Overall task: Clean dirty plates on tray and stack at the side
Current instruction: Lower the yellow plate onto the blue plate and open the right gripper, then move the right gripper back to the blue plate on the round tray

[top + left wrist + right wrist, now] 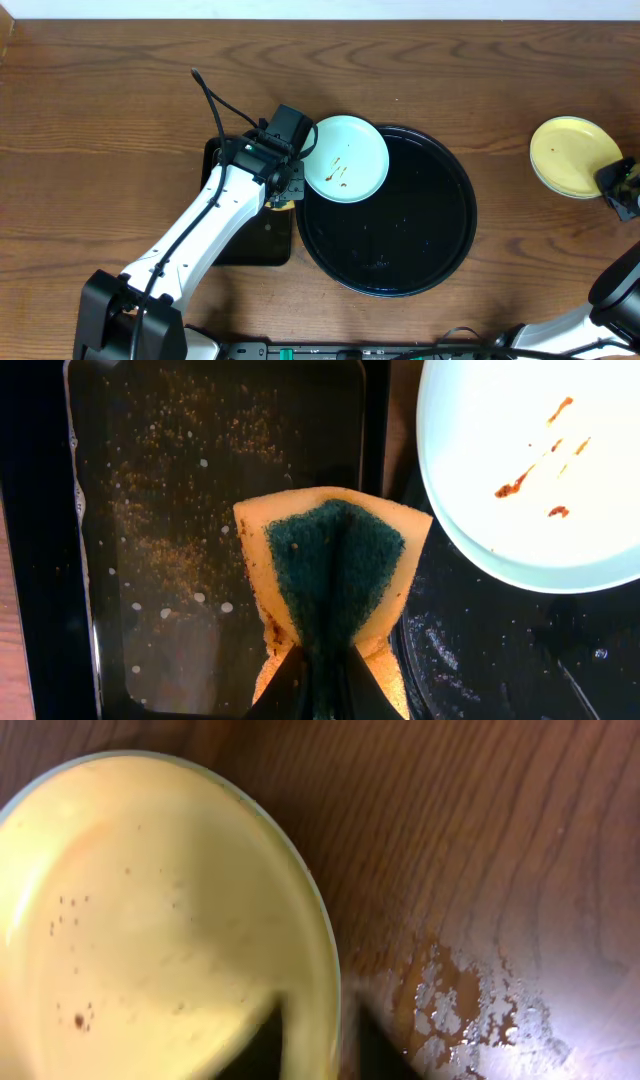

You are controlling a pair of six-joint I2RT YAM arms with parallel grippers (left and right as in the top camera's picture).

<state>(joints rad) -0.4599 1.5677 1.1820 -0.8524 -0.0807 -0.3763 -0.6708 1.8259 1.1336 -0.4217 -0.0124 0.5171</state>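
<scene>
A mint-green plate (345,160) with brown sauce smears lies on the upper left rim of the round black tray (400,230). It also shows in the left wrist view (520,420). My left gripper (288,195) is shut on a yellow sponge (335,570) with its green scouring face up, just left of that plate. The yellow plate (568,155) sits on the bare wood at the far right. My right gripper (618,185) is slightly open at its lower right rim (320,1050). The yellow plate (150,920) has a few small specks. A thin pale-green edge shows under it.
A rectangular black tray (250,245), wet and speckled (180,510), lies left of the round tray (500,650), under my left arm. Water droplets (480,1000) lie on the wood beside the yellow plate. Cables run along the front table edge.
</scene>
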